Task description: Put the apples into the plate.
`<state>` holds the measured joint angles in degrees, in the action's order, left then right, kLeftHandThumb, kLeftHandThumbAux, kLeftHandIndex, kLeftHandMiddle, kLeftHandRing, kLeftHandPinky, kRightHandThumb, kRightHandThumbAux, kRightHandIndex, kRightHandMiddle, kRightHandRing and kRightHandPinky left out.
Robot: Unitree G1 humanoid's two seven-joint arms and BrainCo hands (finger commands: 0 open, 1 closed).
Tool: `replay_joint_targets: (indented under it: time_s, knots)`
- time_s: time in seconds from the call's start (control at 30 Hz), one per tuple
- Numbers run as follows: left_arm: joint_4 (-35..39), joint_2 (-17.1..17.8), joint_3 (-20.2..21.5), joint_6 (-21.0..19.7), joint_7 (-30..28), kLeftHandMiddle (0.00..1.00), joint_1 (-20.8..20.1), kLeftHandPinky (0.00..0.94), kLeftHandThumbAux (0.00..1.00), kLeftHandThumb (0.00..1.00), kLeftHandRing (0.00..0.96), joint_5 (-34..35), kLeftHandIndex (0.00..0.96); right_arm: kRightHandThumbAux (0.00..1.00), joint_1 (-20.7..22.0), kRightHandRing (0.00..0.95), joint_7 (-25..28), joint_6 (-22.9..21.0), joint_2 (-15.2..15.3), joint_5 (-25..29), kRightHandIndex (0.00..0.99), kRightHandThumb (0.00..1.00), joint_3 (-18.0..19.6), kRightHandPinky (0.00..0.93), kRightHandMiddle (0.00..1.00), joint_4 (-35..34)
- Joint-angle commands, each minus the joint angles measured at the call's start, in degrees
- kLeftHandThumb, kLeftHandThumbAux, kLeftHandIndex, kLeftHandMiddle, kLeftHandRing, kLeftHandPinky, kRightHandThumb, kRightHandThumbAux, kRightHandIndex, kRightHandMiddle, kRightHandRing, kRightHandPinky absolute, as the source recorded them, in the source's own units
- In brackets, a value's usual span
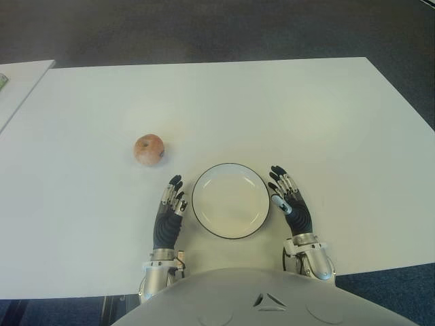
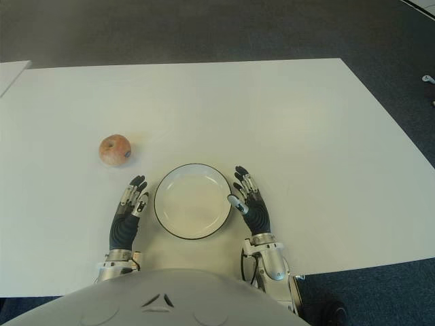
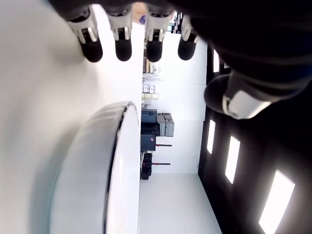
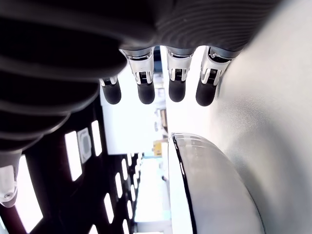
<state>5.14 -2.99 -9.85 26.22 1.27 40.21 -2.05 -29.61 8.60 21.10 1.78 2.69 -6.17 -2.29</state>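
One reddish apple sits on the white table, to the left of and beyond the plate. The white plate with a dark rim is near the front edge and holds nothing. My left hand shows just left of the plate, fingers stretched out and holding nothing. My right hand shows just right of the plate, fingers also extended and holding nothing. Both wrist views show straight fingers and the plate rim close by.
A second white table's corner shows at the far left. Dark floor surrounds the table. The table's front edge runs just behind my wrists.
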Motion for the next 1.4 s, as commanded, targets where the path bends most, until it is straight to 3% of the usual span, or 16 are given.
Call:
replay_joint_targets:
  time_s: [0.03,0.2,0.33,0.5,0.73,0.8,1.0,1.13,1.27,1.4]
  knots:
    - [-0.6,0.4,0.3,-0.9,-0.3,0.000,-0.2,0.000,0.416,0.083,0.000,0.4,0.000,0.514,-1.5,0.000,-0.5,-2.7,0.1,-0.3,0.000,0.064,0.1,0.000,0.000,1.7]
    - [-1.0,0.3,0.3,-0.1,-0.6,0.000,-0.3,0.000,0.418,0.084,0.000,1.0,0.000,0.526,-1.4,0.000,-0.6,-2.7,0.0,-0.2,0.000,0.060,0.2,0.000,0.000,1.9]
    - [1.2,-0.1,0.4,-0.9,-2.2,0.000,-0.9,0.002,0.413,0.090,0.000,6.0,0.000,0.532,-0.7,0.000,-0.4,-2.5,0.1,0.0,0.000,0.061,0.5,0.000,0.000,2.7]
    - [15.4,2.6,4.1,-12.3,-1.6,0.000,-4.7,0.020,0.435,0.120,0.000,8.8,0.000,0.535,0.2,0.000,-0.1,-1.1,0.1,0.2,0.000,0.062,0.9,0.000,0.000,5.0]
    - [14.4,9.0,11.2,-10.1,2.3,0.000,-10.2,0.048,0.543,0.219,0.000,-9.0,0.000,0.486,2.0,0.000,0.5,2.1,0.2,0.1,0.000,0.063,0.9,0.000,0.000,8.1]
    - [15.6,12.2,13.0,-10.0,3.3,0.000,-13.1,0.048,0.554,0.231,0.000,-16.0,0.000,0.473,2.1,0.000,0.4,2.6,0.1,0.2,0.000,0.063,1.0,0.000,0.000,8.4]
    - [16.8,16.9,15.2,-7.3,7.6,0.000,-15.8,0.023,0.521,0.267,0.000,-29.8,0.018,0.459,2.3,0.000,0.2,2.3,0.2,-0.1,0.000,0.067,1.0,0.000,0.000,8.5]
    - [21.0,18.8,16.2,-9.5,9.2,0.000,-16.9,0.006,0.467,0.302,0.000,-39.9,0.038,0.471,2.1,0.000,0.3,1.2,0.7,-0.3,0.000,0.073,1.2,0.000,0.000,8.2]
    - [26.9,24.4,17.4,-16.2,0.0,0.003,-22.3,0.001,0.408,0.330,0.000,-53.3,0.080,0.496,2.3,0.000,0.5,1.2,0.4,0.8,0.000,0.077,1.7,0.000,0.000,9.2]
    - [21.9,30.1,16.2,-17.4,-2.3,0.001,-27.5,0.000,0.375,0.337,0.000,-60.6,0.101,0.517,2.7,0.000,0.3,2.0,0.3,0.3,0.000,0.079,1.7,0.000,0.000,10.2]
